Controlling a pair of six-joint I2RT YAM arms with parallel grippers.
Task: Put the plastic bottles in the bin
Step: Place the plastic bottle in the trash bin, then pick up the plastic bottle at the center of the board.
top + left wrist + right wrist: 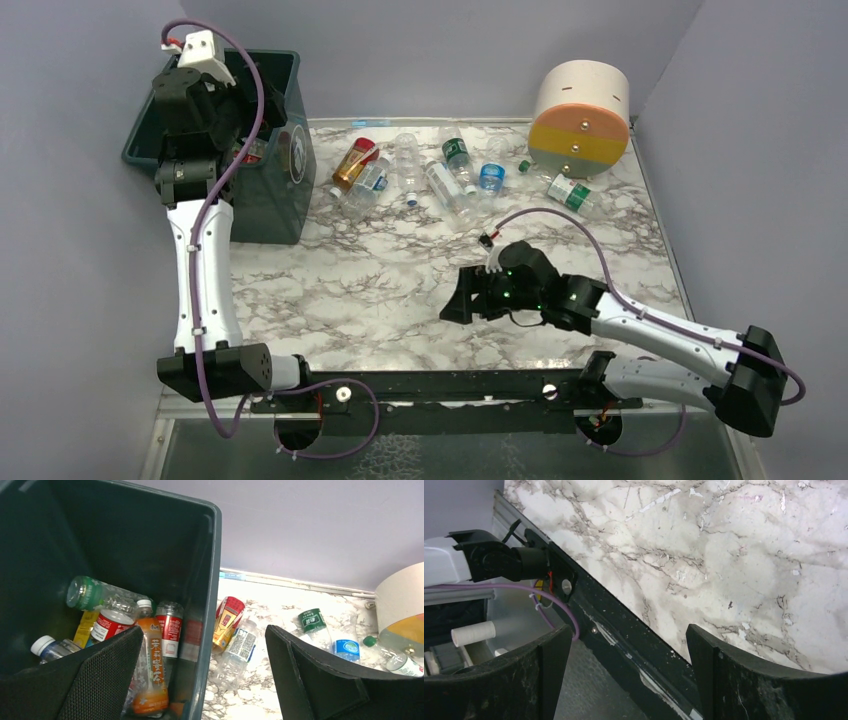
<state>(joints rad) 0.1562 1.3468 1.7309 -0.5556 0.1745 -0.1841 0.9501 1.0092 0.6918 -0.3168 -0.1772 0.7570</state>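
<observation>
Over on the marble-patterned table (380, 300), white with dark grey veining. Far right corner: big cylinder (580, 118) lying on its side, flat end tilted toward the near edge, banded cream, orange and yellow, a few small dark spots on that face. Behind and alongside, plain lavender-grey walls (450, 50).

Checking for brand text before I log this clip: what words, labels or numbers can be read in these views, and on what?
Nothing is clear enough to quote.
On the orange bottle in the bin: vertical Chinese characters, blurred.
On the red-labelled bottle beside it: print too small.
On the green-labelled bottle and the blue-labelled bottle on the table: white marks, unreadable.
On the bin's round white logo: too small.
</observation>
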